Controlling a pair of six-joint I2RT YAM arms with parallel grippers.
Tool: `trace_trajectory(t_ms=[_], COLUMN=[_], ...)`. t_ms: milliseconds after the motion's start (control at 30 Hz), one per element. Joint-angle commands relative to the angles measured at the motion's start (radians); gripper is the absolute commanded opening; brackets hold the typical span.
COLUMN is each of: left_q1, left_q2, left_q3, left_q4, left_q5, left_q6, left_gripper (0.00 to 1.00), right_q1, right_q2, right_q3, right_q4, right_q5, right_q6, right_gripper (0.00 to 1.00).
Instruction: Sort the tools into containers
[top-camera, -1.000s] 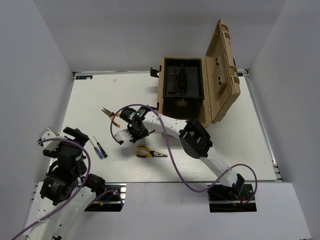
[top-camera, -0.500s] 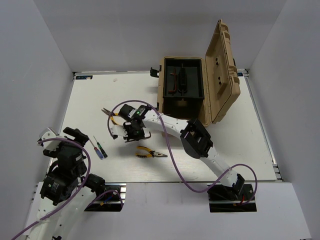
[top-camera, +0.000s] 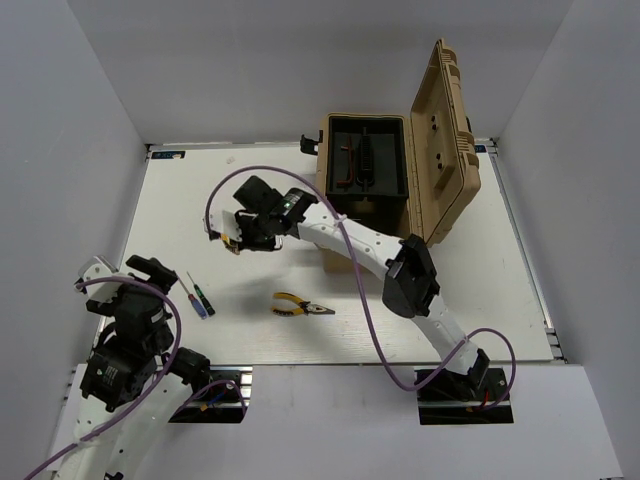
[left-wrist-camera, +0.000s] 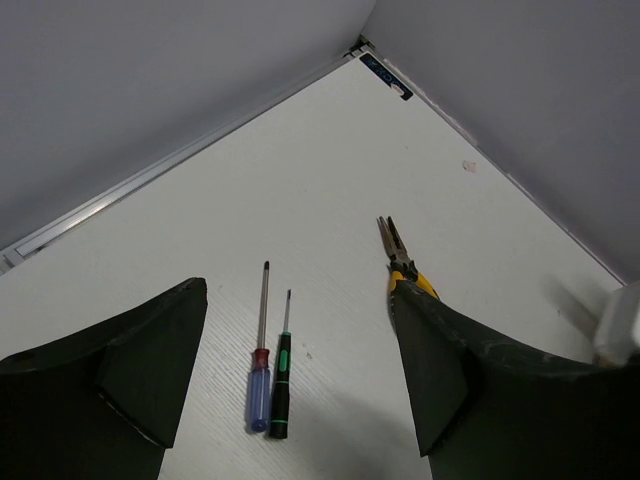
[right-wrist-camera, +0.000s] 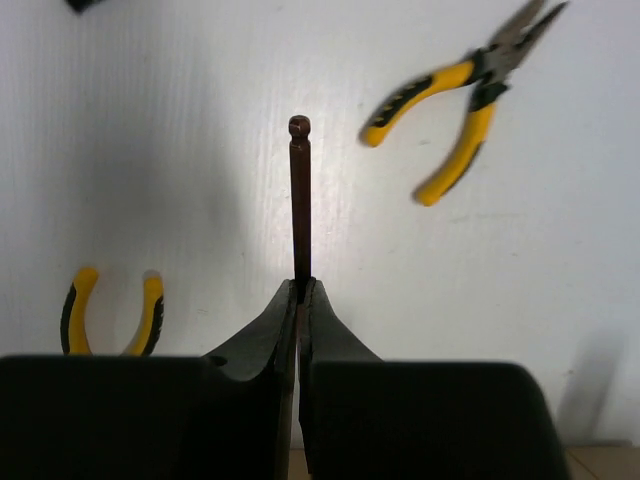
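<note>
The right gripper (right-wrist-camera: 300, 287) is squeezed tight on the thin dark hex key (right-wrist-camera: 299, 200), which pokes straight out in front of it.

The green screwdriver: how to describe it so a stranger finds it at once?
On the left side of the white table, just ahead of the left hand, two thin tools lie side by side. The green screwdriver is shorter than the blue screwdriver beside it.
</note>
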Motion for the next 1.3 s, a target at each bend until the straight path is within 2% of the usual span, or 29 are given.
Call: trace_trajectory(t_ms=[0,267,433,700,867,1033,1267], left_q1=[-0.003,-0.003,-0.003,-0.003,-0.003,-0.003,-0.003], left_q2=[-0.042,-0.054,-0.036,-0.018,-0.008,-0.008,0.01], left_q3=[-0.001,-0.011,-0.011,-0.011,-0.011,-0.011,-0.02], left_q4=[0.008,0.019,0.019,0.048,0.048,0.058,0.077], left_q5=[-0.005,-0.005,0.004,0.013,0.022,0.032,0.041], left_q6=[0.007,0.016,0.025,0.044,0.053,0.062,0.073], left_gripper=[0.85,0.84,0.82,0.82,0.82,0.81,0.81], right_q1=[-0.015,-0.068,-0.1,-0.228,-0.301,-0.399,-0.445], right_q2=[-0.083,-0.085,-0.088,-0.138,-0.183,-0.229,-0.263], right_q3=[0.068,0.158,0.183,0.198,0.137,0.034,-0.069], right_q4=[0.083,0.202,0.317,0.399,0.428,0.402,0.365], right_q5=[-0.015,0.026,0.231,0.342,0.4,0.373,0.351], right_q6=[0.078,0.248,0.261,0.212,0.257,0.365,0.523], right_gripper=[0.0,0.0,0.0,0.0,0.0,0.0,0.0])
